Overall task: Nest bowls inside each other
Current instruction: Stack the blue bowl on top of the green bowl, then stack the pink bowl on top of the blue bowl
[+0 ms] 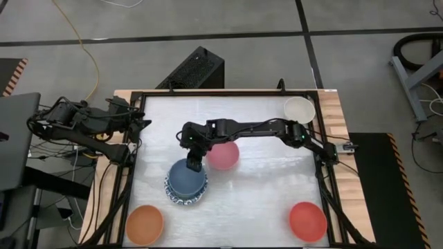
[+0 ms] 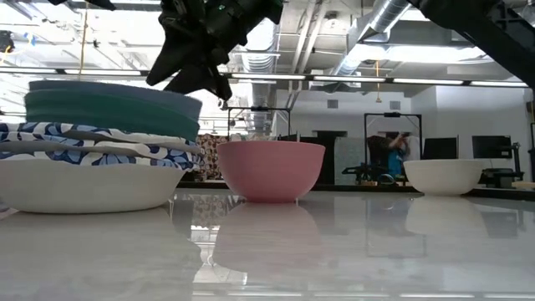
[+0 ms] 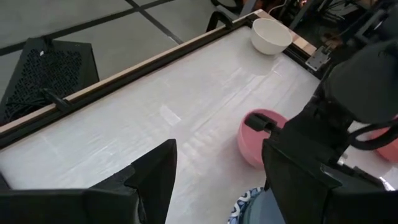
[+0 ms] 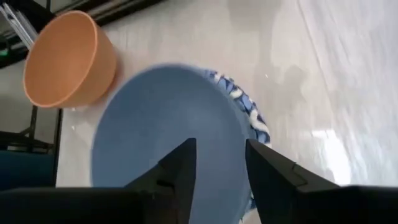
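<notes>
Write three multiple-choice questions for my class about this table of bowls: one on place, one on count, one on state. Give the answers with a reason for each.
1. Where is the cream bowl?
A. far right corner
B. near left corner
C. on the stack

2. How many bowls stand alone, outside the stack?
A. two
B. four
C. six

3. How is the right gripper?
A. shut on the pink bowl
B. open above the blue bowl
C. resting off the table

Answers: 1 A, it sits by the far right edge. 2 B: cream, pink bowl, orange bowl, red bowl. 3 B, its fingers stand apart over the blue bowl topping the stack.
</notes>
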`<state>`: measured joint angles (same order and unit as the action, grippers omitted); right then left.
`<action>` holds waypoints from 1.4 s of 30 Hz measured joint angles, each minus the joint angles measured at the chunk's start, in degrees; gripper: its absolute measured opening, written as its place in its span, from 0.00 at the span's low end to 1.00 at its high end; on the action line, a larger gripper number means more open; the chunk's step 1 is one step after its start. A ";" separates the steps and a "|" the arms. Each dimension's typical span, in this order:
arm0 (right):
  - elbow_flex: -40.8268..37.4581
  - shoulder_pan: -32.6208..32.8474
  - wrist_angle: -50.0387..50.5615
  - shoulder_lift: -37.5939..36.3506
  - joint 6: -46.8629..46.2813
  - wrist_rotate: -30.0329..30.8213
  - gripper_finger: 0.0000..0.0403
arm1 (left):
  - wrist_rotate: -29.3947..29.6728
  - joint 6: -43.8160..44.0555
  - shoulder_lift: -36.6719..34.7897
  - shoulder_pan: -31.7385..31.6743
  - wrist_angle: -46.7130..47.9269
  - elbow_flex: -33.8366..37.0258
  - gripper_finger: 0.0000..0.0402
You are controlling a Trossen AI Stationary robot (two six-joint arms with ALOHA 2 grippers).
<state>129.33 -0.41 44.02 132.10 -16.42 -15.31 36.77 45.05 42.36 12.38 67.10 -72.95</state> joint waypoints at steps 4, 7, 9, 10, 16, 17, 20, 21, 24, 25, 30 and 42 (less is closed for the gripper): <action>1.05 -0.13 1.66 -0.05 0.41 0.04 0.40 | 0.02 -1.00 -0.01 0.00 -0.01 0.00 0.56; 1.12 -0.19 1.79 -0.09 0.41 0.15 0.40 | 0.15 -1.02 -0.01 0.00 -0.01 0.00 0.56; 1.12 -0.24 1.84 -0.09 0.41 0.15 0.40 | 0.53 -1.04 -0.01 0.00 -0.01 0.00 0.56; 1.20 -0.34 1.87 -0.09 0.41 0.15 0.40 | 0.66 -1.04 -0.01 0.00 -0.01 0.00 0.56; 3.97 -0.55 2.41 -0.16 1.52 0.82 0.40 | 0.56 -1.09 -0.01 0.00 -0.01 0.00 0.56; 4.56 -0.65 3.03 -0.16 1.66 1.81 0.40 | 0.38 -1.09 -0.01 0.00 -0.02 0.00 0.56; 5.73 -0.89 4.33 -0.24 2.85 3.98 0.40 | -0.05 -2.05 -0.01 0.00 -0.01 0.00 0.56; 5.73 -0.98 4.23 -0.38 2.91 4.52 0.40 | -0.07 -2.51 -0.01 0.00 -0.01 0.00 0.56; 5.60 -1.24 6.71 -0.90 4.76 6.40 0.40 | 0.00 -4.01 -0.01 0.00 -0.05 0.00 0.56; 5.60 -1.36 7.09 -0.98 5.58 7.96 0.40 | 0.13 -4.21 -0.01 0.00 -0.09 0.00 0.56; 5.58 -2.20 12.56 -5.05 8.50 15.91 0.40 | 0.29 -5.28 -0.03 0.00 -1.17 0.00 0.56; 5.58 -6.58 30.74 -14.74 5.69 25.70 0.40 | -9.45 -11.36 0.35 0.02 -11.33 0.28 0.56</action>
<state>134.91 -6.99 74.76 117.36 -10.73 10.39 27.33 33.69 42.71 12.40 55.77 -72.66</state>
